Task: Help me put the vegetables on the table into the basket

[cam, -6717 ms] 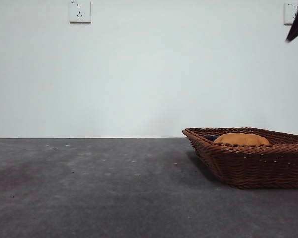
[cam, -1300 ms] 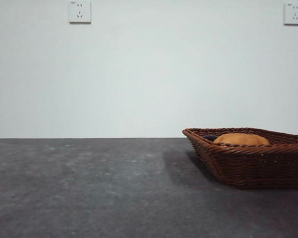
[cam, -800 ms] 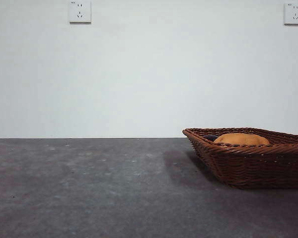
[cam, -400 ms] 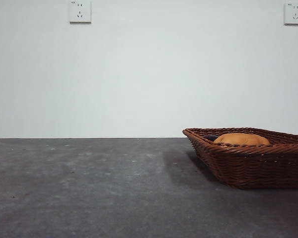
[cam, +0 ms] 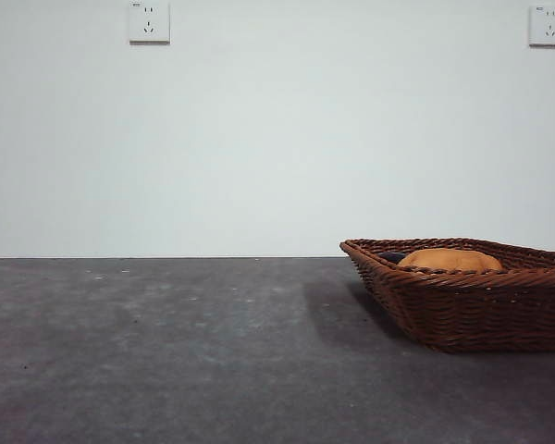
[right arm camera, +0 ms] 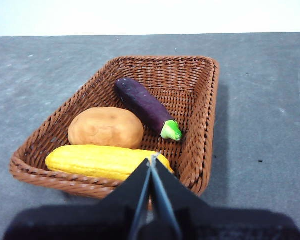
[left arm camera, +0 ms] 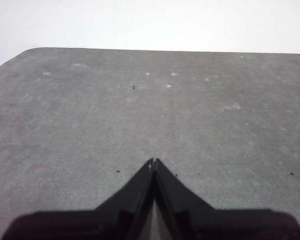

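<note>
The wicker basket (right arm camera: 200, 115) sits on the dark grey table (right arm camera: 260, 100) and holds all three vegetables. The brown potato (right arm camera: 106, 128) lies in the middle, the yellow corn (right arm camera: 100, 161) along one rim, the purple eggplant (right arm camera: 142, 105) with green stem beside the potato. In the front view the basket (cam: 472, 305) is at the right, with the potato (cam: 449, 260) showing over its rim. My right gripper (right arm camera: 154, 161) is shut and empty, held back above the basket's near rim. My left gripper (left arm camera: 154, 163) is shut and empty over bare table (left arm camera: 140, 110).
A white wall stands behind the table with two sockets, one at the upper left (cam: 149, 21) and one at the upper right (cam: 548, 25). The table's far edge and a rounded corner (left arm camera: 20, 55) show in the left wrist view.
The dark arm tip at the top right corner of the front view has gone out of view. The basket and vegetables have not moved.
</note>
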